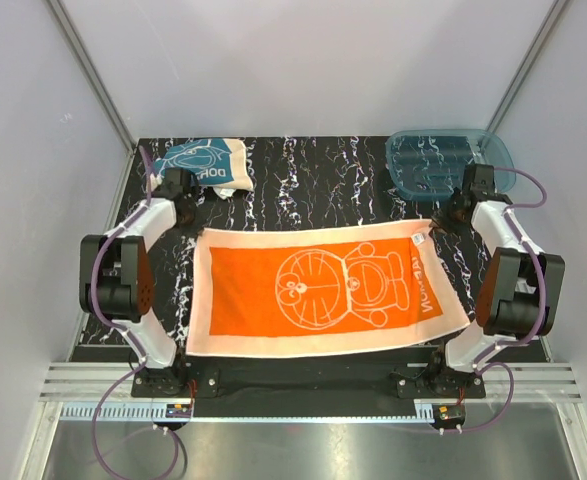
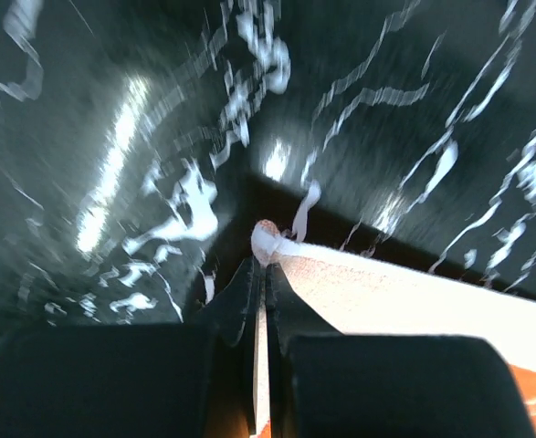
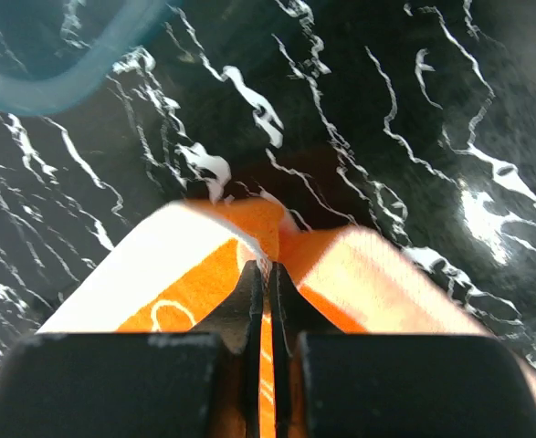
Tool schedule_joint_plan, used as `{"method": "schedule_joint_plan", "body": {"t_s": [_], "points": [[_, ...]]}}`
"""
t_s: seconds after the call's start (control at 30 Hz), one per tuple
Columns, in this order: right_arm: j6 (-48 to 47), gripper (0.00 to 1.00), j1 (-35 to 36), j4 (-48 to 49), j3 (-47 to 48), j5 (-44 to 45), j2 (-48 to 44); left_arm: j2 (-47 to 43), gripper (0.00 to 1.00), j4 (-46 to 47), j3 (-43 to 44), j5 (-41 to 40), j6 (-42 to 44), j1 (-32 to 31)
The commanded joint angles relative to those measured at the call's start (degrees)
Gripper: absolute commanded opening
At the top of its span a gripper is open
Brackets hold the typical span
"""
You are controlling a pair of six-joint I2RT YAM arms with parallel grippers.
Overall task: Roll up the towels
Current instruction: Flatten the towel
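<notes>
Marbled table [image 1: 303, 170]: two towels [image 1: 313, 290] [image 1: 201, 162], one tray [image 1: 443, 160]

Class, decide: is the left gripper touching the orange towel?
Touching. The left wrist view shows the left gripper pinched shut on the orange towel at its cream corner.

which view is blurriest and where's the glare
Left wrist: the marble table is smeared by motion blur, with glare patches at left; the left gripper is crisp. Right wrist: the orange towel looks soft-edged. Top external: sharp, evenly lit.
</notes>
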Motion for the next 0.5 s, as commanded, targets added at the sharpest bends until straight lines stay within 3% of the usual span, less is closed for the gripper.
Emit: {"method": "schedule_joint_plan", "body": {"t_s": [0.0,0.1,0.47], "points": [[2.01,0.0,0.68,0.8,4.42,-4.14,1.57,-0.48,0.0,-1.33,8.17,-1.14,3.01,2.15],[2.45,0.0,1.21,0.45,7.05,-4.49,3.51,2.07,0.0,-4.13,13.71,-1.57,4.86,2.42],[1.93,0.0,2.0,-1.4,14.62,-4.84,12.47,8.84,0.0,-6.08,20.42,-0.34,6.53,6.02]]}}
